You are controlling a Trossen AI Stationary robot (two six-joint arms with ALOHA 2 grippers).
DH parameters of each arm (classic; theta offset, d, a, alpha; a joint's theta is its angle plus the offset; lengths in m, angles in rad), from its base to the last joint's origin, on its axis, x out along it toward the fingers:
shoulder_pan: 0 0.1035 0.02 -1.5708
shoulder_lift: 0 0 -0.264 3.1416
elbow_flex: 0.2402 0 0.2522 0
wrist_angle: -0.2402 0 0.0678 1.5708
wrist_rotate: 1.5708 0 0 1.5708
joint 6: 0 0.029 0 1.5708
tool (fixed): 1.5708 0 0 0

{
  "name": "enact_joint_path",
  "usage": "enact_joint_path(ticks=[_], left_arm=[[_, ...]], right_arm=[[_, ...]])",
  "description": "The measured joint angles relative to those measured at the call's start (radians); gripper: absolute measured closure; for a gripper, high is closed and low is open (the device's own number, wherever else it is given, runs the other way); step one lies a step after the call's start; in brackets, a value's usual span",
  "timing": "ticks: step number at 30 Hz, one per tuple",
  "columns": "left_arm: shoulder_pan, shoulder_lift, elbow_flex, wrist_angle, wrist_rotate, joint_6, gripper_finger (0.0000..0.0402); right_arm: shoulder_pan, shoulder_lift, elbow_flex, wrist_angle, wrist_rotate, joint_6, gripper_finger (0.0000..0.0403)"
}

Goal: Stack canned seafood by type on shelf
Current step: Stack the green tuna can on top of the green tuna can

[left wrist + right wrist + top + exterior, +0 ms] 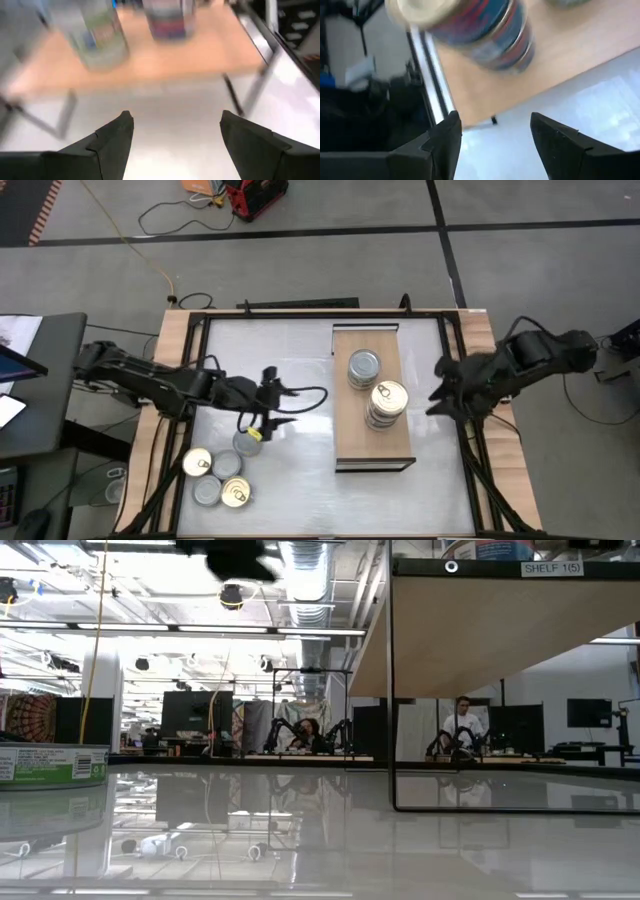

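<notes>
Overhead, the shelf (372, 442) lies right of centre in the frame on the grey-white surface (300, 360), carrying two stacks of tins: a silver-lidded stack (363, 367) toward its upper end and a gold-lidded stack (388, 402) just below it. Five loose tins (220, 472) sit clustered at lower left, two gold-lidded and three silver. The left gripper (283, 405) hangs left of centre, just above that cluster, fingers spread and empty. The right gripper (440, 388) sits beside the shelf's right edge, near the gold-lidded stack, also released with nothing between its fingers.

Low view: one green-labelled tin (52, 765) shows at the left edge; the shelf's dark frame (391, 690) and wooden underside fill the upper right. A person sits far back in the room.

Left wrist view: two dark fingers (112, 142) stand apart at the bottom, with the shelf and both blurred stacks across the top.

Right wrist view: parted fingers (445, 142) at the bottom, the gold-lidded stack (475, 30) blurred at upper centre on the wooden board.
</notes>
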Motion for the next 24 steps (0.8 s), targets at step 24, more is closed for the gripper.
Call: enact_joint_path(ticks=[24], left_arm=[[0.052,-0.024,-0.259,-0.529,0.182,-0.452,0.0166]], right_arm=[[0.576,0.006,-0.394,0.285,0.643,0.13,0.0143]])
